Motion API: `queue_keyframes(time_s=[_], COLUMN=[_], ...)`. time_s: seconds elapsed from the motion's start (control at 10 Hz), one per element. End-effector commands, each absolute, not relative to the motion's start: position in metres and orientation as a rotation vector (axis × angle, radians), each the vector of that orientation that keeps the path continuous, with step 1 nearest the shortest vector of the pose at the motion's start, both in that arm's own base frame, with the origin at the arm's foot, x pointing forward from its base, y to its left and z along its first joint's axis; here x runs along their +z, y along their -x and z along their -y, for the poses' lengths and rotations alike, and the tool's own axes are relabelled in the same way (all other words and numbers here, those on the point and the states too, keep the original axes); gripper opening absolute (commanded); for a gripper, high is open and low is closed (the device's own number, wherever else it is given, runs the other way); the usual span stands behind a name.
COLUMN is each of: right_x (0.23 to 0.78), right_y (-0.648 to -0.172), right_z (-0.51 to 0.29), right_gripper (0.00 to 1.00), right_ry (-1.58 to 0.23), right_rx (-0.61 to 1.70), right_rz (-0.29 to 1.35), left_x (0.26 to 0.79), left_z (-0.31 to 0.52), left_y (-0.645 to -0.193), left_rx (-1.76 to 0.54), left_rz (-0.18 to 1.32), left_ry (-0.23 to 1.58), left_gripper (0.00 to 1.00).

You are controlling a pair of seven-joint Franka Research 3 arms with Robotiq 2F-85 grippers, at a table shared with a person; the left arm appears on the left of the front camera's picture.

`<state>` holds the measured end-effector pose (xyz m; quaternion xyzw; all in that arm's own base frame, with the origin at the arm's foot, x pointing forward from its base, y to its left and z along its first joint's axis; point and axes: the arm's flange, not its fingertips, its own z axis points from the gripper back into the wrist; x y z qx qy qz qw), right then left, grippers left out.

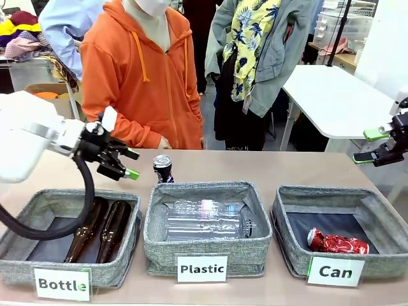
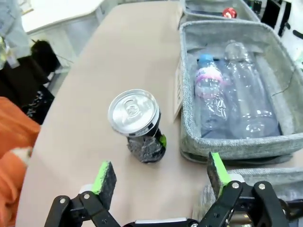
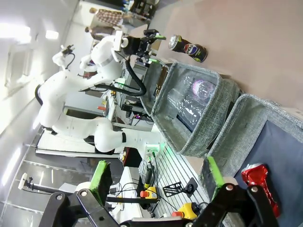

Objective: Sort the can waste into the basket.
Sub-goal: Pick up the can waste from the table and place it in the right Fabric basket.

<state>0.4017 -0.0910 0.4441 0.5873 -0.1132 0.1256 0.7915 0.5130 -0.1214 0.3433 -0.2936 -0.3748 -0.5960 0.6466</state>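
Left tool (image 2: 160,172), released, hovers short of the dark can (image 2: 136,124) standing on the desk (image 2: 118,56) beside the Plastic basket (image 2: 227,149); next it should straddle, clench, then carry it to the Can basket (image 1: 338,192)

White table (image 1: 338,99) behind, heaped clothes (image 1: 22,32) (far left)

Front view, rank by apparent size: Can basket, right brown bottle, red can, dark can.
1. Can basket
2. Right brown bottle
3. Red can
4. Dark can. The dark one stands farther off, base hidden.
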Motion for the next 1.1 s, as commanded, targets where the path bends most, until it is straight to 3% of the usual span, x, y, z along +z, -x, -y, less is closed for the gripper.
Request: queue_keyframes(time_s=[0.0,1.0], right_x=[0.446,0.446], right_y=[-0.402,-0.402], right_z=[0.095,0.095], right_gripper=[1.00,1.00], right_ry=[-1.263,-1.263], right_rx=[0.294,0.294], right_rz=[0.244,0.244], left_x=[0.336,0.308], left_z=[0.137,0.178], left_y=[-0.534,-0.574], left_rx=[-1.370,-1.290], left_rz=[0.794,0.748], left_ry=[0.681,0.771], left_gripper=[1.00,1.00])
